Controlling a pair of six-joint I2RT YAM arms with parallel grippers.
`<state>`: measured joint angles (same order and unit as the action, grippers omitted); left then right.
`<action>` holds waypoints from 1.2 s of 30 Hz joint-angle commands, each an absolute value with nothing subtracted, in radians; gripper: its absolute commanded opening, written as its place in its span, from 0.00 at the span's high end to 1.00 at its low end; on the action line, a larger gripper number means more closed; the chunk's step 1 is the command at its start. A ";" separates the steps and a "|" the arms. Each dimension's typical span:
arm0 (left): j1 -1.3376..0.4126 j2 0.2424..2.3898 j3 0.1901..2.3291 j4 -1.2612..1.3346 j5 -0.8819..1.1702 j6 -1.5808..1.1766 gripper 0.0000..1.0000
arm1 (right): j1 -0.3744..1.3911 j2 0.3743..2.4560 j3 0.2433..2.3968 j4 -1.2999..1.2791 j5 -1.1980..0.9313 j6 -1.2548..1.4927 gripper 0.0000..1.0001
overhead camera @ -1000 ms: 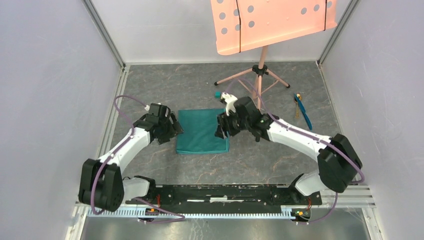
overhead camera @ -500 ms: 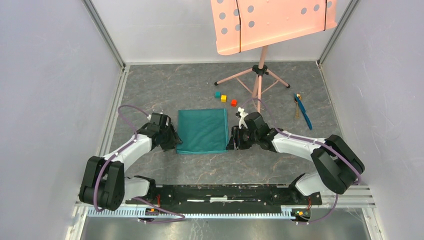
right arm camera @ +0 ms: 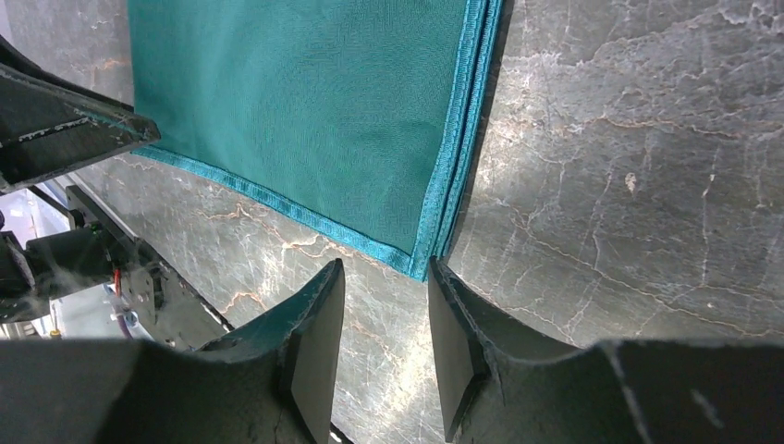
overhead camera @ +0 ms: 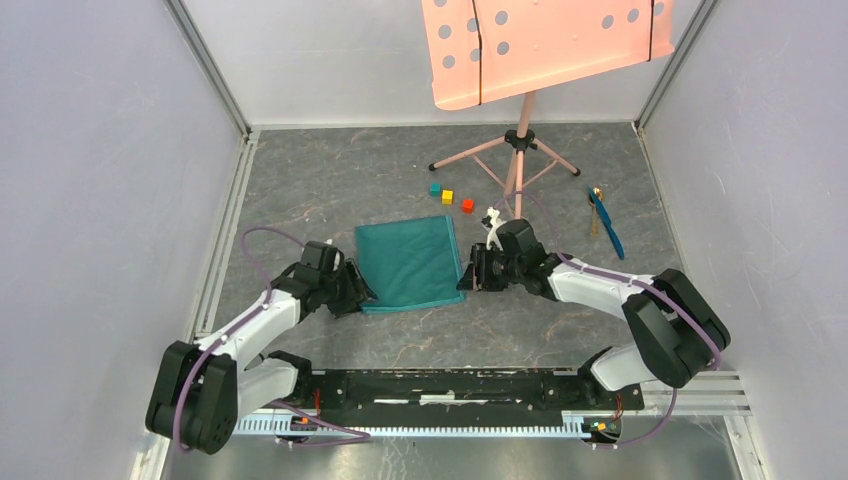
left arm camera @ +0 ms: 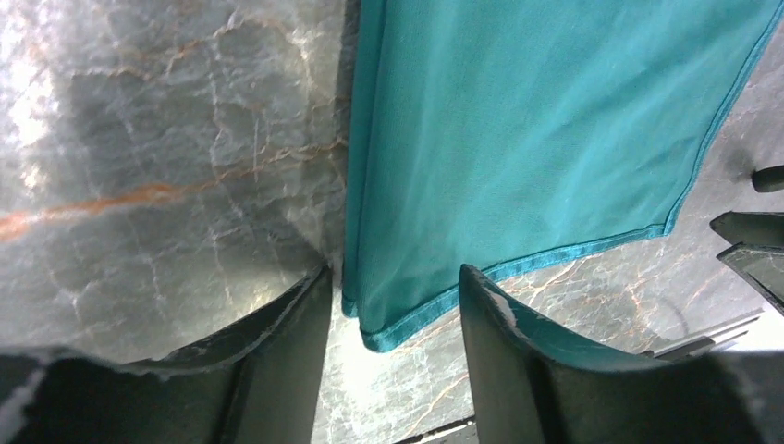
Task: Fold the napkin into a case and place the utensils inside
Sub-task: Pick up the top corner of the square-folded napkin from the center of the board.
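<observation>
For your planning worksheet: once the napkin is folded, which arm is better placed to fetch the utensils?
Probably the right: the utensils lie to the right of the napkin, nearer the right hand than the left hand.

White-and-black arms (overhead camera: 250, 320), purple cables (overhead camera: 262, 231)

desk (overhead camera: 320, 180): grey marbled top, rusty veins | music stand (overhead camera: 540, 45): salmon-pink perforated tray on a pink tripod, far side, feet on the desk | teal cube (overhead camera: 435, 188), yellow cube (overhead camera: 447, 196), red cube (overhead camera: 467, 205): short slanting row near the tripod's left leg | walls (overhead camera: 90, 150): plain pale grey, three sides
</observation>
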<state>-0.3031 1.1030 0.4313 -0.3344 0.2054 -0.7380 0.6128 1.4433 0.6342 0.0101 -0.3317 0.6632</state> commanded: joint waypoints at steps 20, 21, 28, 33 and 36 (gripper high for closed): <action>-0.336 1.025 0.526 -0.378 0.345 -0.728 0.31 | 0.618 1.522 0.585 0.151 -0.401 0.711 0.56; -0.338 1.032 0.522 -0.373 0.347 -0.727 0.31 | 0.619 1.521 0.582 0.154 -0.401 0.713 0.56; -0.348 1.010 0.513 -0.378 0.324 -0.728 0.31 | 0.627 1.499 0.577 0.154 -0.403 0.724 0.60; -0.349 1.008 0.519 -0.395 0.318 -0.716 0.31 | 0.630 1.476 0.592 0.104 -0.372 0.700 0.57; -0.349 1.009 0.514 -0.395 0.318 -0.714 0.31 | 0.630 1.461 0.588 0.098 -0.370 0.702 0.57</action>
